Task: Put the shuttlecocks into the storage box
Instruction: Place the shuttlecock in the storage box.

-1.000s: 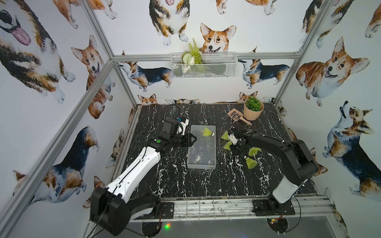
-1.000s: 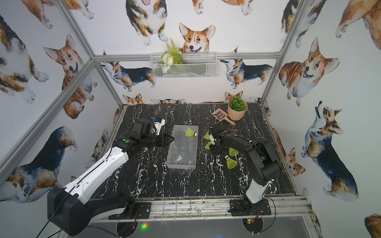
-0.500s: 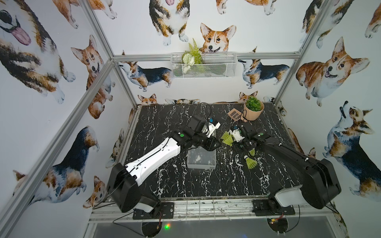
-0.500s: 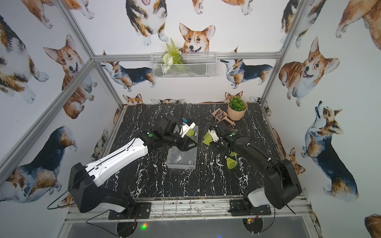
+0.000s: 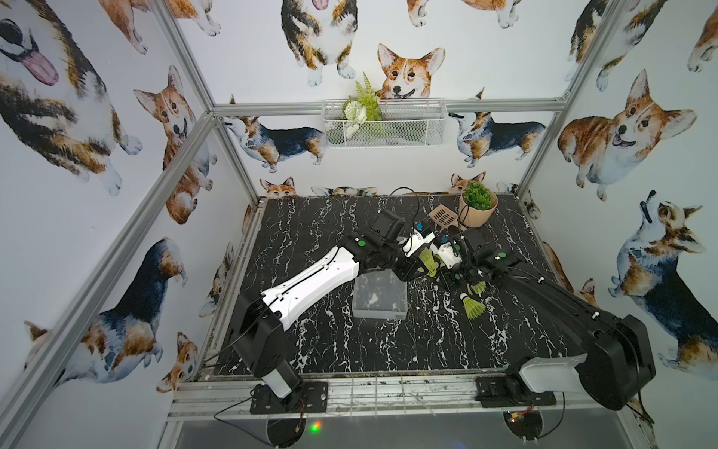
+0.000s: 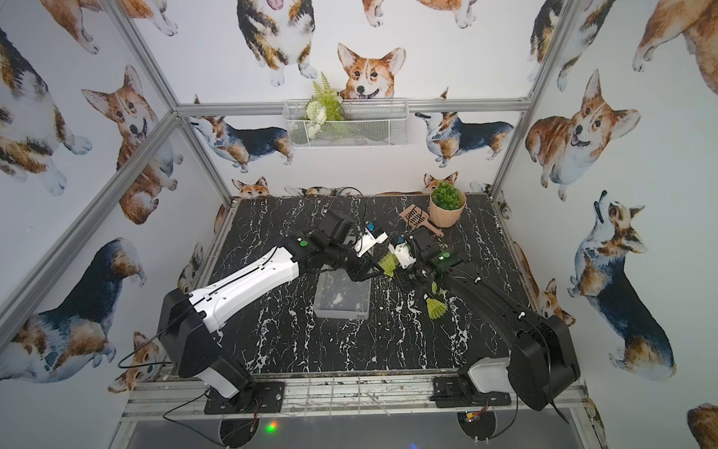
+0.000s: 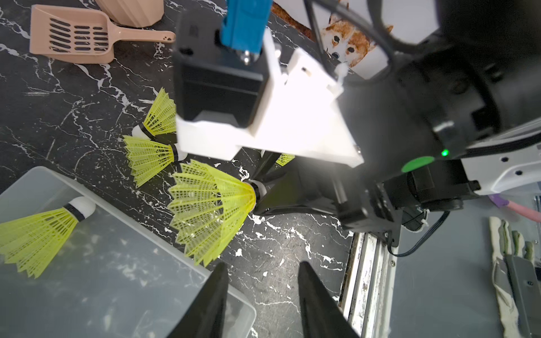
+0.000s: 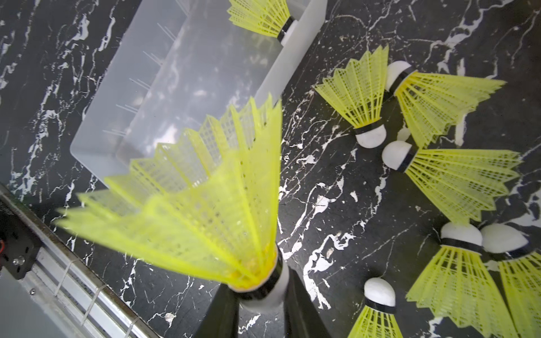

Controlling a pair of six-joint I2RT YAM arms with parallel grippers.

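**Figure: top and wrist views.** My right claw [image 8: 260,291] was closed on the white rounded tip of a neon yellow-green plastic shuttlecock with a black band. The mesh skirt of this held shuttlecock [image 8: 205,210] fanned out away from the claw, towards the storage box.

In a top view the held shuttlecock [image 5: 427,261] hung above the table. It was just beside a far corner of the shallow, rectangular, frosted-clear plastic storage box [image 5: 379,314] and outside its walls.

My left claw [image 7: 262,270] was open, with nothing between its two black fingers. It sat over that corner of the storage box [image 7: 117,281] and faced the skirt of the held shuttlecock [image 7: 210,210], near it but apart.

One boxed shuttlecock [image 7: 38,234] of the same kind lay on its side on the box floor, at one end. Six loose shuttlecocks [image 8: 456,175] lay on the black, white-veined marble tabletop [image 5: 311,241] beside the box. Three were close together near its long wall, and three more formed a second cluster farther off.

A beige slotted plastic scoop [image 7: 70,38] lay just beside a tan ribbed pot [image 5: 478,217] holding a green plant. Both were near the far edge of the tabletop, well apart from the box.
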